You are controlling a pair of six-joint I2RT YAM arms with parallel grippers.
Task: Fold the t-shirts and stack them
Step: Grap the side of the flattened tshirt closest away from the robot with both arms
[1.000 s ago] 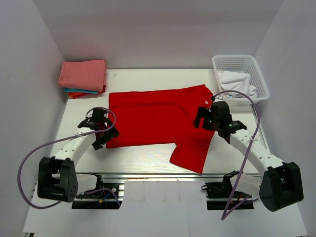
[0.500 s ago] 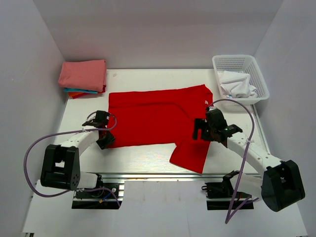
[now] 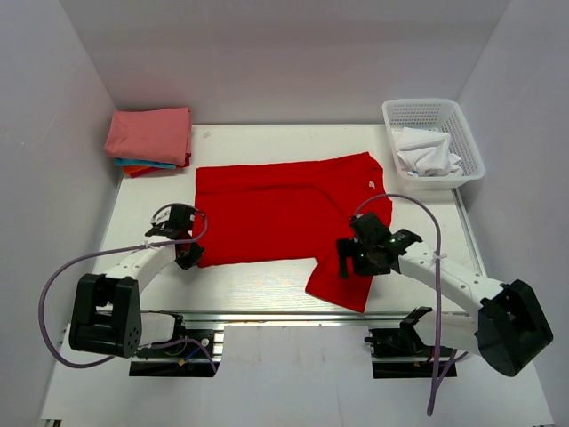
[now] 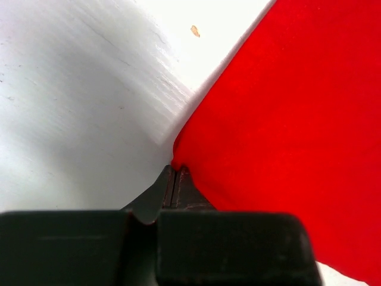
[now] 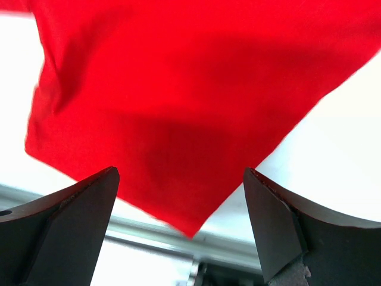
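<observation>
Pinches the red t-shirt [image 3: 276, 209] at its near-left corner in shut left jaws, holds right jaws wide over its near-right end, folded stack [image 3: 149, 138] and basket [image 3: 427, 108] of white cloth [image 3: 425, 151] well behind, lower stack layers mostly hidden.

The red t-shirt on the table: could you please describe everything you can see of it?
The red t-shirt is soft plain cloth, lying spread flat on the white table, with a small white neck label near its far right corner. One part reaches toward the table's near edge. The left gripper is shut on its near left corner; the right gripper hangs open over the near right part.
</observation>
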